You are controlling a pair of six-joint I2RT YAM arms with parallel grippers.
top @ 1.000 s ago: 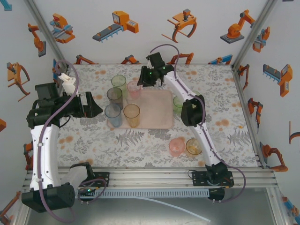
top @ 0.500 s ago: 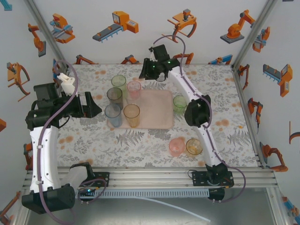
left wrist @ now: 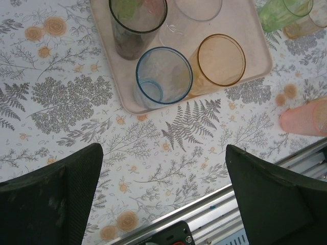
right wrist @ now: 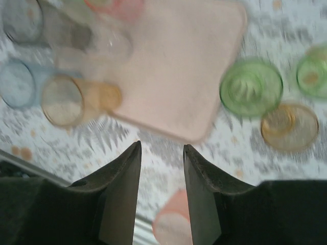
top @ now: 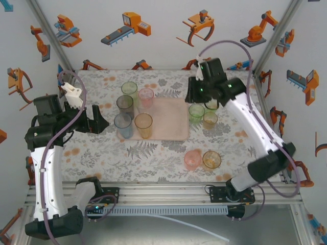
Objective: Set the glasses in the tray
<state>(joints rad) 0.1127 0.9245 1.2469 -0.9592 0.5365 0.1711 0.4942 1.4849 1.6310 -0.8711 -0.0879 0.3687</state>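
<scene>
The pale pink tray (top: 168, 120) lies mid-table, its right half bare. Several glasses stand on its left part, among them grey (top: 125, 106), blue (top: 123, 125), orange (top: 143, 125) and pink (top: 146, 96). The left wrist view has the blue glass (left wrist: 163, 76) and the orange one (left wrist: 220, 60) at the tray's (left wrist: 245, 46) near edge. My left gripper (top: 102, 120) hovers wide open left of the tray, holding nothing. Above the green glass (top: 196, 113) right of the tray, my right gripper (top: 193, 94) hangs with its jaws partly open and nothing in them.
Right of the tray, an amber glass (top: 210, 120) stands by the green one, with a second green glass (right wrist: 311, 76) behind. A pink glass (top: 192, 159) and another amber one (top: 211, 160) sit near the front rail (top: 168, 194). Patterned walls enclose the table.
My right arm has swung from the tray's back edge beside the pink glass over to the right, above the green glasses. The left arm shifted only slightly left.
</scene>
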